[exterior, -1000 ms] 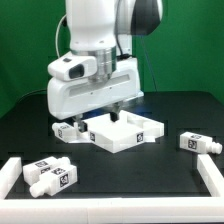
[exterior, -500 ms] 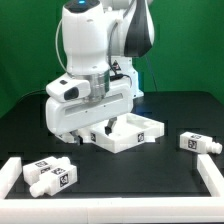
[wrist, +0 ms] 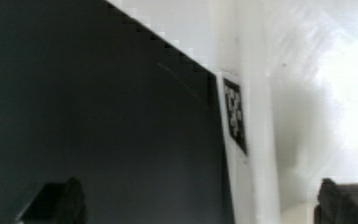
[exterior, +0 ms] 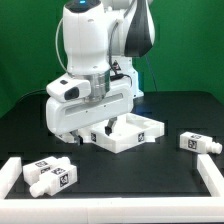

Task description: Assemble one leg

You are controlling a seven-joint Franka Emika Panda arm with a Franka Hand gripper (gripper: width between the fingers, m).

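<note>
The gripper [exterior: 97,128] hangs low at the left edge of the white square tabletop [exterior: 135,133]. One leg [exterior: 68,134], a stubby white post with tags, lies right beside it, partly hidden by the hand. Another leg [exterior: 198,143] lies at the exterior view's right, and two legs [exterior: 52,174] lie at the front left. In the wrist view the gripper [wrist: 202,205] is open, with dark fingertips [wrist: 57,203] far apart. A blurred white part with a tag [wrist: 234,112] lies between them, nearer one finger. I cannot tell which part it is.
A white rim piece [exterior: 12,172] borders the front left of the black table, and another [exterior: 212,176] stands at the front right. The arm's bulky white body hides the table behind the tabletop.
The arm has turned and come down toward the tabletop's left edge since one second ago. Nothing has moved in the last half second.
</note>
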